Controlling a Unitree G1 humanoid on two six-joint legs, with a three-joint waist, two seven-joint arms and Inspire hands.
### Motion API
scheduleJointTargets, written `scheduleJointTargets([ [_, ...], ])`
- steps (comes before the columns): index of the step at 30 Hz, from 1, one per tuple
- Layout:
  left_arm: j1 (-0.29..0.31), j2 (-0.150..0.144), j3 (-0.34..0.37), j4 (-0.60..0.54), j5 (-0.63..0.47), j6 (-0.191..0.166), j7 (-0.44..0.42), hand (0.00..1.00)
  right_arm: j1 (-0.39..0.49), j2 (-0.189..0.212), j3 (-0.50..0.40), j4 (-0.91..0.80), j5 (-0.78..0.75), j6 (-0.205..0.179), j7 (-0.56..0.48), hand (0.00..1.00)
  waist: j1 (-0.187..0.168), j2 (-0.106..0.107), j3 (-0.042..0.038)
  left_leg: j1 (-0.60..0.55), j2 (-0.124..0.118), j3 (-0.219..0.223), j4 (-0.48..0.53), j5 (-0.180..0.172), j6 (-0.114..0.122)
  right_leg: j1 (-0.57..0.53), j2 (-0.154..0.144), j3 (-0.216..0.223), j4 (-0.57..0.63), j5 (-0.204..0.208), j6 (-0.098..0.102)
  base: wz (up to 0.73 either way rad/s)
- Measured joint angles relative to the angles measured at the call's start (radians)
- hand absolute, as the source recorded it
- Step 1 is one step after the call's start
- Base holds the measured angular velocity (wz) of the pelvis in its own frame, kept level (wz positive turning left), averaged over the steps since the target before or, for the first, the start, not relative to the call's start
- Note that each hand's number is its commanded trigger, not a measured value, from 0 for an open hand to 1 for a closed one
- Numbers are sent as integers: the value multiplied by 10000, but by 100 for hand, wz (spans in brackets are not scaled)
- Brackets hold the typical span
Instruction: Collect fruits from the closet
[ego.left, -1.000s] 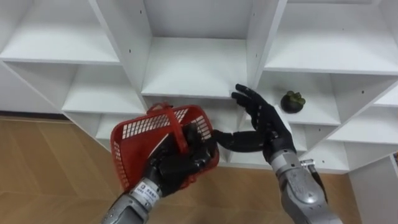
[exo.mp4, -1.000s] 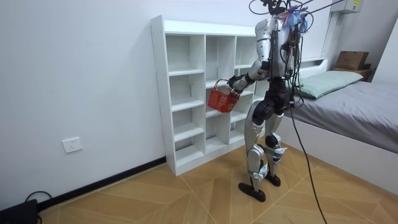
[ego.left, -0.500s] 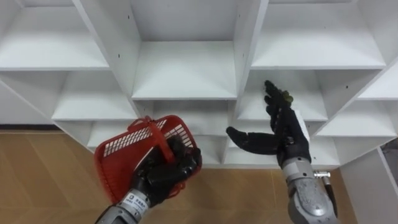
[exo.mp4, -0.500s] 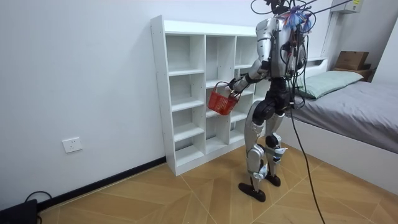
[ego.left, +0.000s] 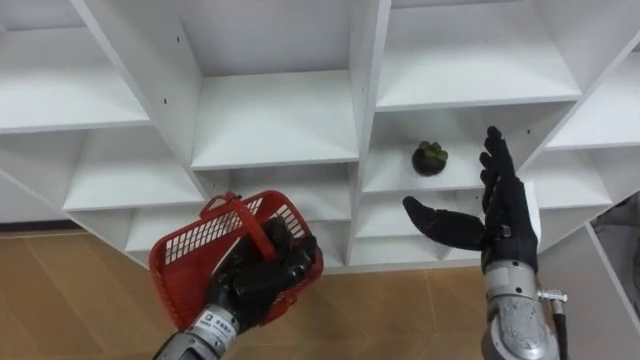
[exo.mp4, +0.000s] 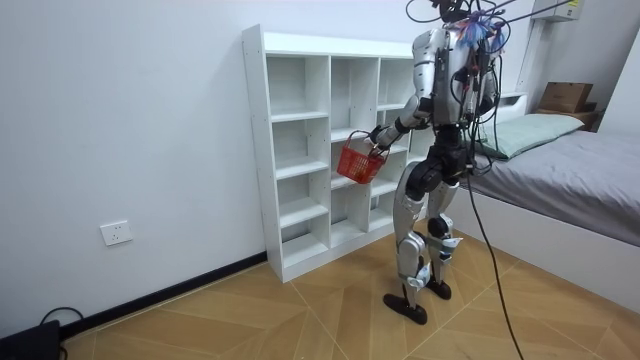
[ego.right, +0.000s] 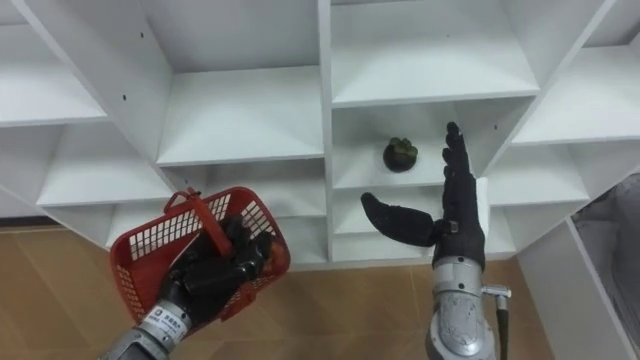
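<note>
A dark round fruit with a green cap (ego.left: 430, 157) (ego.right: 400, 153) lies on a shelf of the white closet (ego.left: 270, 120) (exo.mp4: 300, 150), in the right-hand column. My right hand (ego.left: 492, 222) (ego.right: 446, 218) is open, fingers straight up and thumb out, just right of the fruit and nearer me, not touching it. My left hand (ego.left: 262, 280) (ego.right: 214, 270) is shut on the handle of a red plastic basket (ego.left: 205, 250) (ego.right: 160, 252) (exo.mp4: 357, 160), held tilted in front of the lower shelves. I stand upright facing the closet.
The other closet compartments in view hold nothing. A wooden floor (ego.left: 60, 290) lies below. A bed (exo.mp4: 570, 180) stands at the room view's right, to my right. A white wall (exo.mp4: 120, 130) runs to the room view's left of the closet.
My right hand has shifted right, so the fruit it covered now shows to its left. The head camera has shifted. The basket stays in my left hand.
</note>
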Motion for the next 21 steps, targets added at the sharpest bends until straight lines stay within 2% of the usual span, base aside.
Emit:
scheduleJointTargets([
  [7, -5, -36, -1, 1, -5, 0, -1, 100, 3, 4, -27, 23, -590, -5, -190, 0, 42, 27, -14, -125, -3, -120, 38, -10, -11, -57, 7, -12, -20, -1, 1, 2],
  [14, -86, -31, 7, 7, -4, 1, -3, 100, -157, 5, -72, 472, -606, -14, -242, 0, 80, 85, 7, -150, -2, -146, 28, -11, -13, -63, 12, -21, -28, -3, 3, 1],
  [21, -101, -29, 3, 5, 259, 1, -25, 100, -732, 21, -130, 1542, -593, -132, -491, 0, 88, 109, 21, -260, -6, -132, 19, -11, -13, -211, 7, -17, -6, -3, 0, 0],
])
